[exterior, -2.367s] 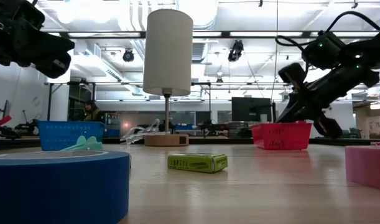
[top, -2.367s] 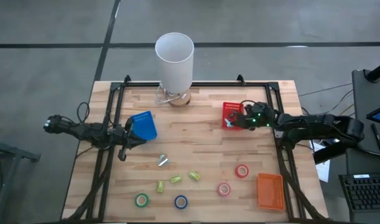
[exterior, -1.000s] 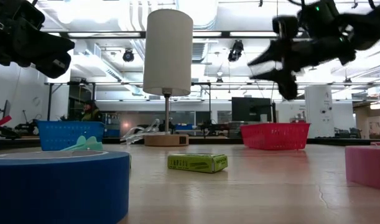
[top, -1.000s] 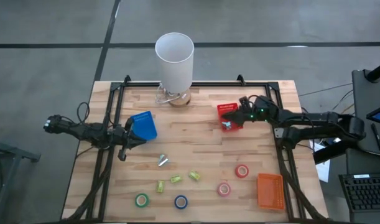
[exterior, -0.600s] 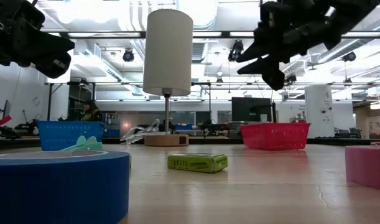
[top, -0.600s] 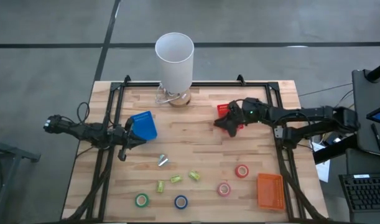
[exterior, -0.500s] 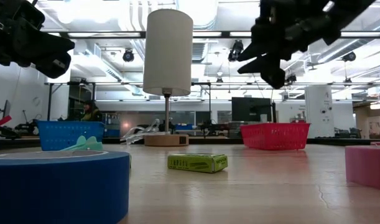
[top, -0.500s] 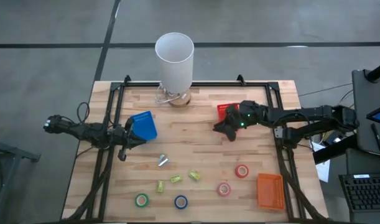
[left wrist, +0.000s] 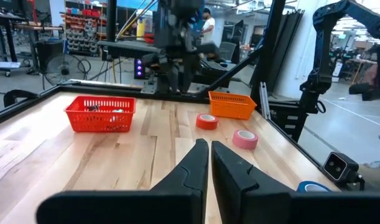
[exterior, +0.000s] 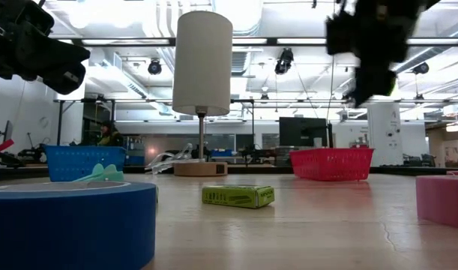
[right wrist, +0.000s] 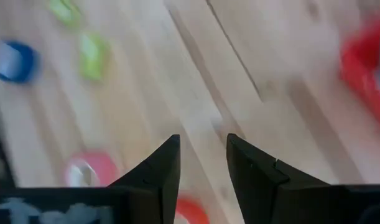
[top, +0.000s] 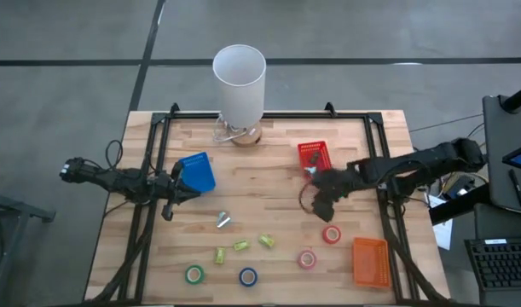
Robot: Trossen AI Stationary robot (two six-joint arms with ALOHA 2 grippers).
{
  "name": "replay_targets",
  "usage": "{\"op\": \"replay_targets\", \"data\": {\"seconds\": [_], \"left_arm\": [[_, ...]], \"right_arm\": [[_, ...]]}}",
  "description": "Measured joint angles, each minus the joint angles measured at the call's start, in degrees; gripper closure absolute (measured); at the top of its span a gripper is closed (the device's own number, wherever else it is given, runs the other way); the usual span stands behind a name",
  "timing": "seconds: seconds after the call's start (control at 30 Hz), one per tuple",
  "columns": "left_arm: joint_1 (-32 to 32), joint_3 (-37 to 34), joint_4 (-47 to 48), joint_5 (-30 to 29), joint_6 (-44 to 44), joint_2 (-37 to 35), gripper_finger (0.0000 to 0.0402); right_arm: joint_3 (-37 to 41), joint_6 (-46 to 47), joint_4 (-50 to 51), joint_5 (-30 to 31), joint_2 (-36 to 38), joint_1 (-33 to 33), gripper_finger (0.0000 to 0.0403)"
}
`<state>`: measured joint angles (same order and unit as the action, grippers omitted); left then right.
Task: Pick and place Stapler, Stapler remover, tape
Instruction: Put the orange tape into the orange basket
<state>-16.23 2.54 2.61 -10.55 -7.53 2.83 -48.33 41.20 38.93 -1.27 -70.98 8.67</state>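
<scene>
Table (top: 269, 183): right gripper (right wrist: 202, 163) fingers apart w/ nothing between (left gripper (left wrist: 209, 163) pinched closed).

No legible text, label, brand, number or sign is found in any view. The green block (exterior: 237, 196) on the table carries faint surface marks in the low view, too small to read. The baskets, tape rolls and lamp show no readable lettering. Shelving and equipment in the room behind the table bear nothing that can be made out.
</scene>
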Motion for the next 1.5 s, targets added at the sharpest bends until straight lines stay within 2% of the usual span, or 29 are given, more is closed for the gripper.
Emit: {"op": "replay_targets", "data": {"seconds": [0.2,0.37,0.7,1.03,1.5], "left_arm": [[0.00,0.01,0.00,0.00,0.00,0.00,0.0378],[-0.02,0.00,0.00,0.01,0.00,0.00,0.0377],[-0.01,0.00,0.00,0.01,0.01,0.00,0.0377],[-0.02,0.01,0.00,0.02,0.00,0.02,0.0378],[-0.01,0.01,0.00,0.01,0.00,0.00,0.0376]], "right_arm": [[0.14,9.62,9.36,0.95,-1.76,6.99,0.0280],[0.15,10.46,9.97,1.08,-5.03,11.85,0.0280],[-1.98,12.69,10.17,-0.76,-13.05,17.07,0.0280],[-3.83,11.73,10.27,-0.60,-17.95,18.10,0.0280],[-2.19,10.72,9.49,1.87,-19.21,18.09,0.0280]]}}
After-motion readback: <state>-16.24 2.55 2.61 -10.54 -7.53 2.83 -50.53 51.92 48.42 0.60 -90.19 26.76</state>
